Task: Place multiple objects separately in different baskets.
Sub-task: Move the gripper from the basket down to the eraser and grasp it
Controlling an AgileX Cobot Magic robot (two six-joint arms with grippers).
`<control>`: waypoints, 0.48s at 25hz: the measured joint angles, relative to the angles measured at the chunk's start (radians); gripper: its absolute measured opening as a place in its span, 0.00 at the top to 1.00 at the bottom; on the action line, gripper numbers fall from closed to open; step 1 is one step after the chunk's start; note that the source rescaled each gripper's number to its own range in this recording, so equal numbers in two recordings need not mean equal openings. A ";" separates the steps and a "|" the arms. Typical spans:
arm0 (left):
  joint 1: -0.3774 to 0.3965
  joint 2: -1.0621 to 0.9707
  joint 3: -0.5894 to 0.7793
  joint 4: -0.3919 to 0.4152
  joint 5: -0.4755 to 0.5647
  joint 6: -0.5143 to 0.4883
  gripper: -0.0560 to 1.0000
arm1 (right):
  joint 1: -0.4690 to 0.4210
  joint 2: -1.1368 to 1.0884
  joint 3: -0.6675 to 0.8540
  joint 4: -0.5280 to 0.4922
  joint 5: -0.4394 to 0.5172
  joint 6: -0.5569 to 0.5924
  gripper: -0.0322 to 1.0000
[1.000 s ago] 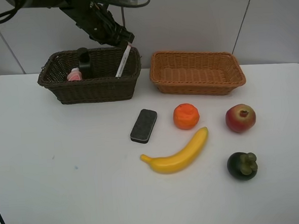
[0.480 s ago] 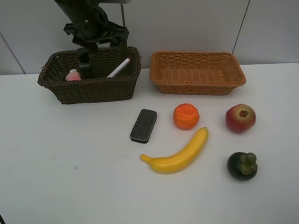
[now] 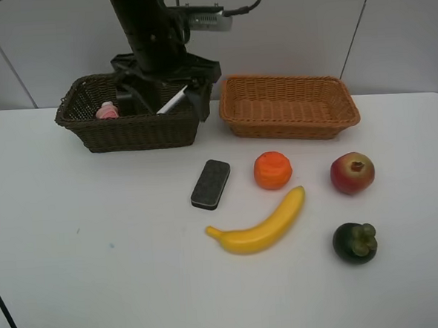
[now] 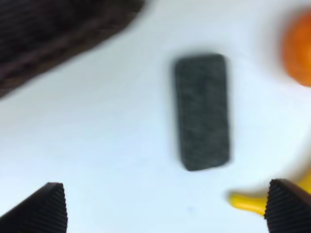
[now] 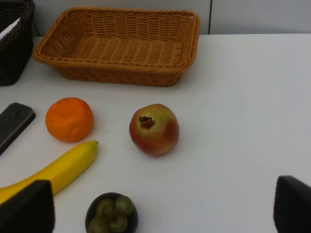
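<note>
Left arm comes down from above, forearm near vertical, and the left hand (image 3: 163, 95) hangs over the end of the dark brown basket (image 3: 128, 130) nearest the tan basket, fingers spread wide and gripping nothing. One finger sits over the dark basket's inside, the other over its end wall. Left wrist view is blurred: both fingertips (image 4: 46, 209) far apart, and beyond them the black block (image 4: 202, 111), a corner of the dark basket, an edge of the orange and the banana's tip. White marker (image 3: 172, 101) lies tilted inside the dark basket, leaning toward that same end, between the spread fingers. Pink bottle (image 3: 108, 110) also inside the dark basket, at the opposite end from the marker. Orange-tan basket (image 3: 291, 128) stands just beside the dark basket, apart from it, with nothing in it. The rest lie on the white tabletop (image 3: 76, 254) in front of the dark basket. The block is nearest, off the marker-end corner. The orange (image 3: 272, 170) is farther along, the banana (image 3: 260, 225) is farther out front, and the red apple (image 3: 352, 173) and mangosteen (image 3: 355, 243) are farthest from the dark basket. Right hand (image 5: 160, 206) shows in its wrist view only, fingers wide apart and holding nothing, aimed over the apple and mangosteen.
</note>
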 joint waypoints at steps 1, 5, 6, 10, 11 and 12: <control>-0.018 0.008 0.000 0.000 0.000 -0.026 0.00 | 0.000 0.000 0.000 0.000 0.000 0.000 0.00; -0.090 0.054 0.000 0.007 -0.003 -0.139 0.00 | 0.000 0.000 0.000 0.000 0.000 0.000 0.00; -0.106 0.069 0.000 0.018 -0.006 -0.159 0.00 | 0.000 0.000 0.000 0.000 0.000 0.000 0.00; -0.159 0.145 0.000 0.088 -0.037 -0.214 0.00 | 0.000 0.000 0.000 0.000 0.000 0.000 0.00; -0.163 0.165 0.000 0.097 -0.048 -0.225 0.00 | 0.000 0.000 0.000 0.000 0.000 0.000 0.00; -0.166 0.184 0.000 0.106 -0.061 -0.236 0.00 | 0.000 0.000 0.000 0.000 0.000 0.000 0.00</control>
